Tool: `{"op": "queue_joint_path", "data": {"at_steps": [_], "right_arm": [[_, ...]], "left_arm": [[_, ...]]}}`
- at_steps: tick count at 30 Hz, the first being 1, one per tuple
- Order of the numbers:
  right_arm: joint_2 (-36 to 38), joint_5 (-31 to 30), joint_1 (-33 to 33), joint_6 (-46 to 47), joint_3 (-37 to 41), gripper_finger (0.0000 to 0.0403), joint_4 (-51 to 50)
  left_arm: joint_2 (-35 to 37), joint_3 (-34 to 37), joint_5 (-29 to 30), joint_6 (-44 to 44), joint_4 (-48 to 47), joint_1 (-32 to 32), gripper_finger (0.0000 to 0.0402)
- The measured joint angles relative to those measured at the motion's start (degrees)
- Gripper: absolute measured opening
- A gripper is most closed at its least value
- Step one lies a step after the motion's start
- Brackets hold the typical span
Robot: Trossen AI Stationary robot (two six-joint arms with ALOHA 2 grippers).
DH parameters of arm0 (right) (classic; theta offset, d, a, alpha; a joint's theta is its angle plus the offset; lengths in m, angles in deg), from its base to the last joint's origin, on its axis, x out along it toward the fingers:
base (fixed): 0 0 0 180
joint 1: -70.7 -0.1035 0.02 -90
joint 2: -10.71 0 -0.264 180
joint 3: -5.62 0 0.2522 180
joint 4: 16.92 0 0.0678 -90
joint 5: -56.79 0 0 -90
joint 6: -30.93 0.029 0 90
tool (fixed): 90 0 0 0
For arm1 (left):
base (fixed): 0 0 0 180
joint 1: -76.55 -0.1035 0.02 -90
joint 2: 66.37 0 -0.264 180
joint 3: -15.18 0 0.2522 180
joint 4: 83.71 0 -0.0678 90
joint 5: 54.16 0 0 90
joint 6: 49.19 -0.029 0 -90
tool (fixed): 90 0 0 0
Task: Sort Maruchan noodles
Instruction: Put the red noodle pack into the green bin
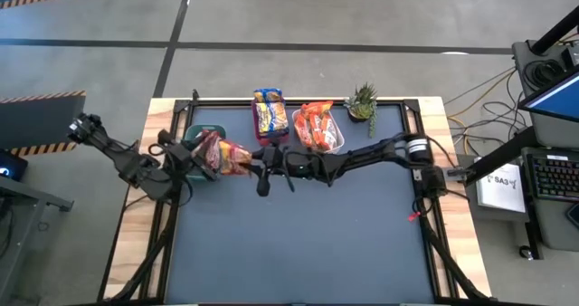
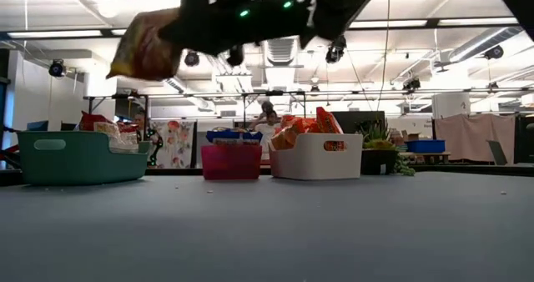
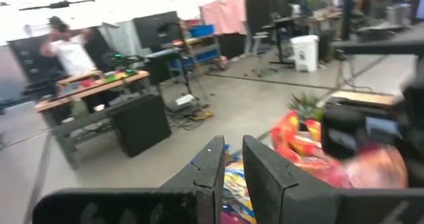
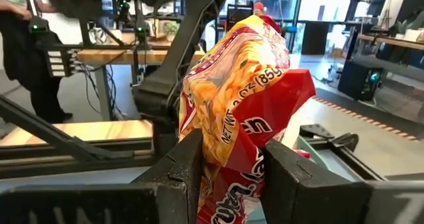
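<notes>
The right arm reached leftward across the table's rear half, its right gripper pinching a red-orange noodle packet held in the air beside the green bin. The left arm hung by that bin, the left gripper with fingers nearly pressed together, holding nothing. The near dark tabletop lay open.

Lighting was bright and even, coming from ceiling strip lights seen in the low view. The arms there were dark silhouettes against that glare. The left wrist view was motion-blurred and washed out at its top. The noodle packet appeared sharp.
</notes>
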Motion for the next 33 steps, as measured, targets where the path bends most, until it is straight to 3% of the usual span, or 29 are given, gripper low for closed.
{"op": "queue_joint_path", "data": {"at_steps": [4, 21, 33], "right_arm": [[-6.2, 0.0, 0.4, -1.3, -6.2, 0.0100, -0.4], [-27.1, 0.1, 2.2, -7.8, -36.3, 0.0101, -8.0], [-31.1, 0.0, 2.3, -11.5, -43.0, 0.0101, -10.2]], "left_arm": [[1.9, 0.0, 3.8, -0.3, -0.1, 1.4, 0.0038], [4.5, 0.0, 3.9, 3.2, -6.0, 2.5, 0.0038], [4.4, 0.0, 3.9, 2.9, -6.0, 2.4, 0.0038]]}}
